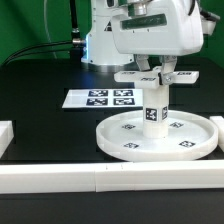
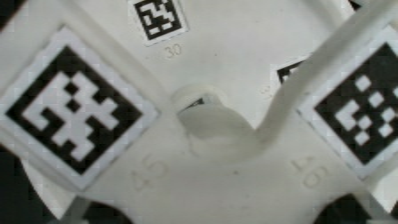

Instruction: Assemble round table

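The large round rimmed disc (image 1: 120, 146) lies flat on the black table at the exterior view's right. The short thick cylinder leg (image 1: 155, 113) stands upright at its centre. On top of the leg sits the cross-shaped foot piece (image 1: 134, 76), level, its arms pointing outward. My gripper (image 1: 156, 73) comes straight down from above, a finger on each side of the foot's middle, shut on it. In the wrist view the foot piece (image 2: 214, 135) fills the picture, with large tags on its arms. My fingertips are hidden there.
The marker board (image 1: 100, 98) lies flat behind the disc toward the exterior view's left. A long white rail (image 1: 100, 181) runs along the front edge and a shorter one (image 1: 5, 135) sits at the left. The arm's base (image 1: 100, 40) stands at the back.
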